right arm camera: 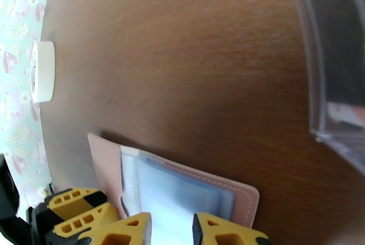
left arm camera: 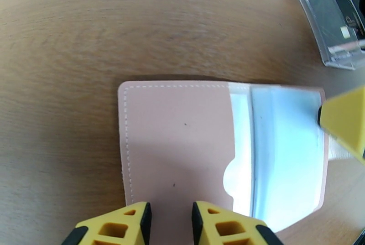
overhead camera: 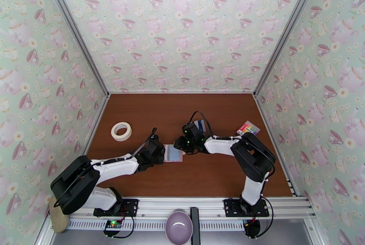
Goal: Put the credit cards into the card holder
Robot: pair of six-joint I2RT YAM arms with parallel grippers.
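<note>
Left gripper (left arm camera: 169,224) jaws slightly parted over flat pink stitched card holder (left arm camera: 178,141), pale blue pockets inside, on wood-grain worktop (left arm camera: 137,27). Right gripper (right arm camera: 172,231) at opposite edge; cannot tell whether it grips.

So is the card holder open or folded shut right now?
Open: the card holder lies flat on the table, its pink notched pocket and pale blue inside facing up in the left wrist view.
</note>
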